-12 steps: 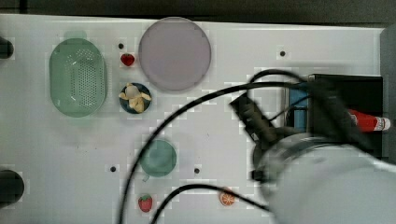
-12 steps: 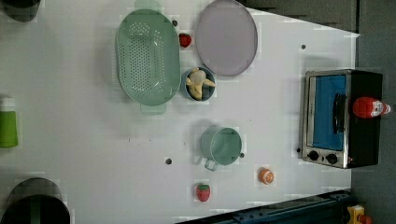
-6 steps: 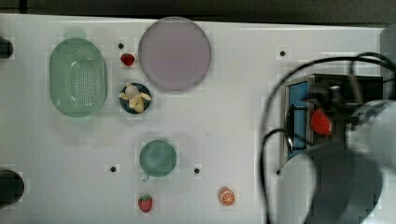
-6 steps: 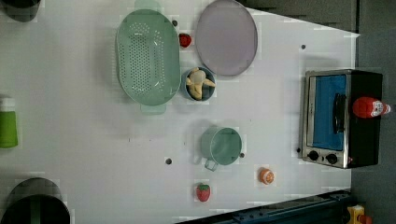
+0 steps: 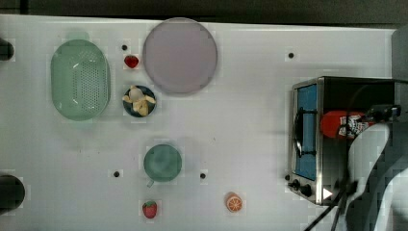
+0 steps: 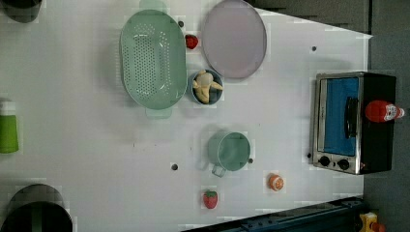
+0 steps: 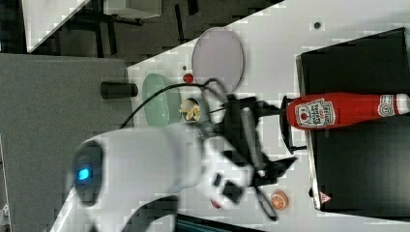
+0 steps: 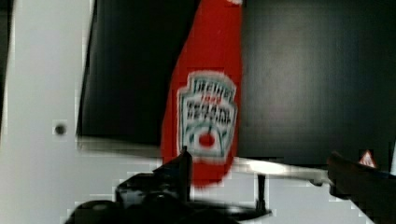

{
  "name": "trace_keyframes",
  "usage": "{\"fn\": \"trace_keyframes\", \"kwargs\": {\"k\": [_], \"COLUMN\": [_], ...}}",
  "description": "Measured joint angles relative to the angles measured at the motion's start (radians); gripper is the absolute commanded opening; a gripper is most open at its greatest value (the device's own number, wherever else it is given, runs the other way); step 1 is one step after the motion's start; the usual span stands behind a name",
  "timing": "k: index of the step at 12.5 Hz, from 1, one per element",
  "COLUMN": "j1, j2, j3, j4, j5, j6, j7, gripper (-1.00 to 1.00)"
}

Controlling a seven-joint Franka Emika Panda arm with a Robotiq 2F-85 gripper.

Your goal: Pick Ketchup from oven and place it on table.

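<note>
The Ketchup, a red bottle with a white label and cap, lies on its side on the black top of the oven. It also shows in the left view as the Ketchup and in the top view as the Ketchup. My gripper is open at the oven's front edge, level with the bottle's lower part and not touching it. In the wrist view the Ketchup lies just past one finger of the gripper, whose jaws stand wide apart with nothing held. The white table lies in front of the oven.
On the table are a green colander, a lilac plate, a small bowl of food, a green cup, two strawberry toys, and an orange slice. My arm and cables cover the oven's near corner.
My arm has swung from the table's middle toward the top view's right and now hangs at the oven beside the bottle. The bottle has not moved and the gripper stays open.
</note>
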Motion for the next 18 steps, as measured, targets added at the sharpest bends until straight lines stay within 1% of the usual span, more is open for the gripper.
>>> {"fn": "trace_keyframes", "kwargs": {"k": [2, 4, 5, 6, 10, 13, 14, 15, 17, 18], "j1": [-0.014, -0.017, -0.02, -0.023, -0.03, -0.024, -0.022, -0.019, -0.018, -0.027], "j2": [0.099, 0.155, 0.173, 0.19, 0.265, 0.3, 0.313, 0.321, 0.318, 0.316], "j3": [-0.023, -0.037, -0.039, -0.038, -0.022, -0.012, -0.014, -0.015, -0.014, -0.008], "j4": [0.073, 0.11, 0.109, 0.109, 0.12, 0.106, 0.106, 0.101, 0.078, 0.08], "j5": [0.081, 0.1, 0.117, 0.158, 0.202, 0.203, 0.223, 0.227, 0.219, 0.208], "j6": [0.003, 0.007, 0.017, 0.036, 0.058, 0.071, 0.068, 0.082, 0.124, 0.126], "j7": [0.0, 0.0, 0.0, 0.0, 0.0, 0.0, 0.001, 0.002, 0.001, 0.0], "gripper": [1.0, 1.0, 1.0, 1.0, 1.0, 1.0, 1.0, 0.92, 0.43, 0.26]}}
